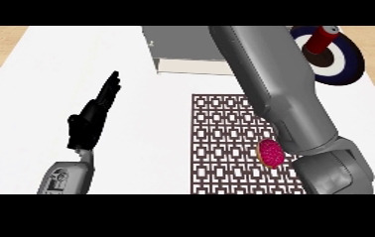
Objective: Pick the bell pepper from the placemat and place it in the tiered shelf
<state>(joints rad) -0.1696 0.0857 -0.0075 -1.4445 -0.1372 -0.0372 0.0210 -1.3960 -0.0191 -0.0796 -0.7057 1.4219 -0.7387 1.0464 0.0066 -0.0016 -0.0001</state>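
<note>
left hand (92,117) open, resting | right hand hidden, state untold | pepper unseen; likely light, slick, best cupped round middle | shelf (187,50) behind placemat (219,147)

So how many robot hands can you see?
1. The left hand rests open over the white counter, at the view's left, fingers up. The right forearm reaches toward the grey shelf, and its hand is hidden from view.

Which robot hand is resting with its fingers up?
The left robot hand, at the view's left, fingers straight. The right arm reaches across the placemat; its hand is hidden.
</note>
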